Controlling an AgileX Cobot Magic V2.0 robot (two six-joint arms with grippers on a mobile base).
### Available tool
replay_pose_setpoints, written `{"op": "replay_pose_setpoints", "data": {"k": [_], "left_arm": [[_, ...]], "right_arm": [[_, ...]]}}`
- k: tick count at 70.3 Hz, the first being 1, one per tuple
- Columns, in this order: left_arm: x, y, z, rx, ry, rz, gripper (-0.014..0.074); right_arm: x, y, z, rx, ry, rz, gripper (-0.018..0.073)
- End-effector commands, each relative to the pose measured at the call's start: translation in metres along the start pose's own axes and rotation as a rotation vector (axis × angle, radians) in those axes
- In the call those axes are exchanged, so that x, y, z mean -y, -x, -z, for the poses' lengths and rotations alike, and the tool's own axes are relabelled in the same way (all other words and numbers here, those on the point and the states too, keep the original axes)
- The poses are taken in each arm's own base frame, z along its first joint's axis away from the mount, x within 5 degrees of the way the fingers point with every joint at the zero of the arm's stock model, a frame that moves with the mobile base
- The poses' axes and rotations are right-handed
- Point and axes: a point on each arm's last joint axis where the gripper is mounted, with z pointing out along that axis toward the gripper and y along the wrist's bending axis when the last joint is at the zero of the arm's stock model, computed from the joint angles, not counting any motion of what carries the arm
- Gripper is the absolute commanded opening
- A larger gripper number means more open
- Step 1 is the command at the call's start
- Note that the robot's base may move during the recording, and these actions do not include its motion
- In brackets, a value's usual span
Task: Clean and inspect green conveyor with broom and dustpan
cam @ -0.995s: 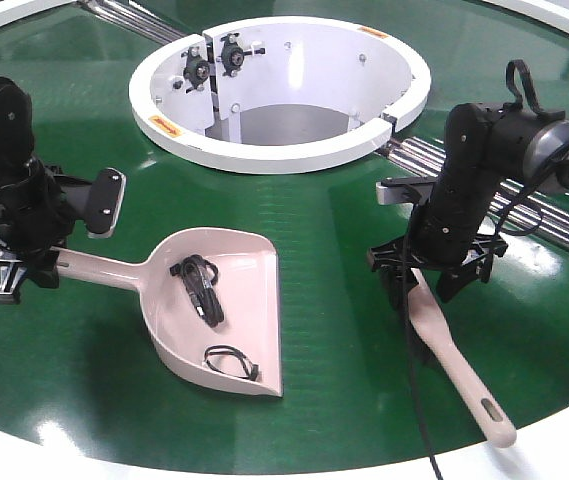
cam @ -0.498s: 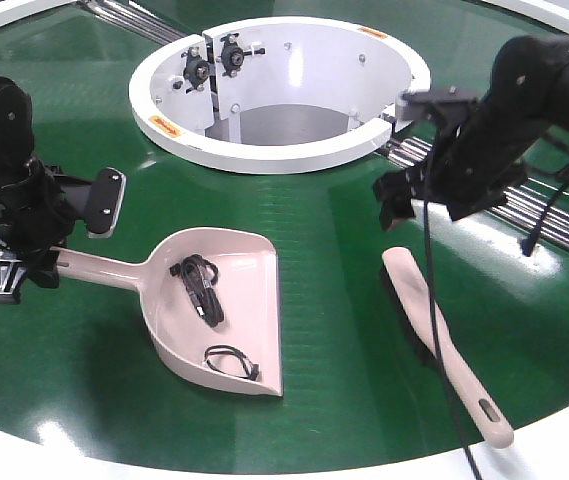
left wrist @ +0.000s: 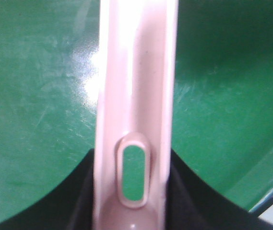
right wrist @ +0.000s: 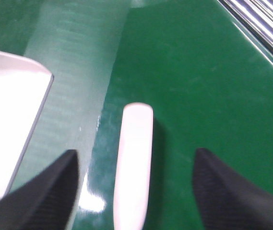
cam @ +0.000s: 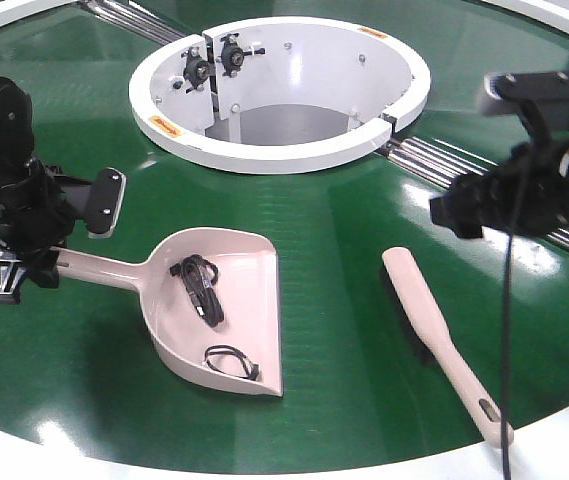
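Observation:
The beige-pink dustpan [cam: 239, 300] rests on the green conveyor [cam: 334, 230], its scoop holding black cable scraps [cam: 198, 286]. My left gripper [cam: 26, 262] is shut on the end of its long handle. In the left wrist view the slotted handle [left wrist: 135, 96] runs straight up between the dark jaws of that gripper [left wrist: 134, 160]. The slim beige broom [cam: 442, 340] lies free on the belt at the right. My right gripper [cam: 456, 214] hangs open above and beyond it. In the right wrist view the broom [right wrist: 135, 158] lies below the wide-apart fingers of that gripper [right wrist: 135, 152].
The white ring-shaped centre opening [cam: 279, 90] stands at the back. Silver rollers [cam: 434, 158] run along the right behind the broom. The belt's white rim [cam: 264, 470] curves along the near edge. The dustpan's edge [right wrist: 16, 115] shows at the left of the right wrist view.
My right gripper has let go of the broom, risen and swung off to the right. The broom now lies flat on the belt. Left arm and dustpan have not moved.

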Motion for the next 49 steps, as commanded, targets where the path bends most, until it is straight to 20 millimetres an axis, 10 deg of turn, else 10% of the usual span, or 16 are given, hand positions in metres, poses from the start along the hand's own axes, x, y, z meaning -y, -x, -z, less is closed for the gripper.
{"op": "replay_pose_setpoints", "data": {"k": [1, 14, 49], "left_arm": [[0.001, 0.003, 0.026, 0.038, 0.080, 0.014, -0.0006], [0.001, 0.003, 0.026, 0.038, 0.080, 0.014, -0.0006], [0.001, 0.003, 0.026, 0.038, 0.080, 0.014, -0.0006]], "right_arm": [[0.000, -0.006, 0.030, 0.168, -0.007, 0.013, 0.0314], [0.000, -0.030, 0.045, 0.208, -0.006, 0.011, -0.0015], [0.000, -0.031, 0.052, 0.223, -0.005, 0.012, -0.0008]]}}
